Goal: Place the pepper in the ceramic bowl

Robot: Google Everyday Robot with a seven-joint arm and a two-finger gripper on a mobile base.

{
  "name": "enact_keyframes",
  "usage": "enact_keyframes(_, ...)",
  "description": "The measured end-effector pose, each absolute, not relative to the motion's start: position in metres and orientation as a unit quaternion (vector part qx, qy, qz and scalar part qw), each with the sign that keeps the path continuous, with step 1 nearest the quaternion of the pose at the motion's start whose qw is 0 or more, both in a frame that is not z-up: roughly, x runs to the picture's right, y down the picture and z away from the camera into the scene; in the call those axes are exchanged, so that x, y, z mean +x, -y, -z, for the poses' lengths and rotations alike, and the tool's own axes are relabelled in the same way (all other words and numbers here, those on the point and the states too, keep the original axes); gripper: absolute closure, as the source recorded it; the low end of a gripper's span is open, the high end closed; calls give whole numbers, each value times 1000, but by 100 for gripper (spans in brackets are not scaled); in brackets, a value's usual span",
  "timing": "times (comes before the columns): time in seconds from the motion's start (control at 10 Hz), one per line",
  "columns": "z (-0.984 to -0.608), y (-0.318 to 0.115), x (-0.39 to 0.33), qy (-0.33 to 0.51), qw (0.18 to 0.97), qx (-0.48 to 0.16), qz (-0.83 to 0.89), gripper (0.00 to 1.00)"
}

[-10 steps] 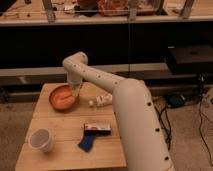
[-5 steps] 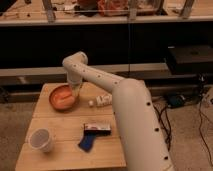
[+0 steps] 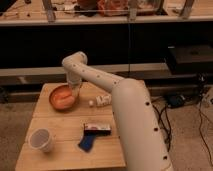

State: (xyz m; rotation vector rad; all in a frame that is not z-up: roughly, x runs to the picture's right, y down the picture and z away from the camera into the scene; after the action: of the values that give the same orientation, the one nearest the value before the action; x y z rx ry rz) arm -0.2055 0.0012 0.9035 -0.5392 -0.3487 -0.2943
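Observation:
The ceramic bowl (image 3: 56, 100), wide, shallow and orange-terracotta with a darker rim, sits at the far left of the wooden table (image 3: 60, 155). A reddish-orange patch (image 3: 63, 101) lies inside it. I cannot tell whether that patch is the pepper or the bowl's own inner surface. My gripper (image 3: 75, 91) hangs straight down from the white arm over the bowl's right edge, right at the rim. The wrist hides whatever may be between the fingers.
A white cup (image 3: 41, 140) stands at the front left of the table. A red, white and black packet (image 3: 97, 129) and a blue item (image 3: 87, 144) lie mid-front. A small white object (image 3: 103, 100) lies right of the bowl. Dark shelving stands behind.

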Motion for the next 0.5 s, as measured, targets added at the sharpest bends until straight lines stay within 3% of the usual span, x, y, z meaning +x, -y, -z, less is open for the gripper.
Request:
enact_keyframes(0.3,-904,-1,-206,171,938,-264,145,74)
enact_keyframes(0.5,-905,-1,-206,171,938,-264,145,59)
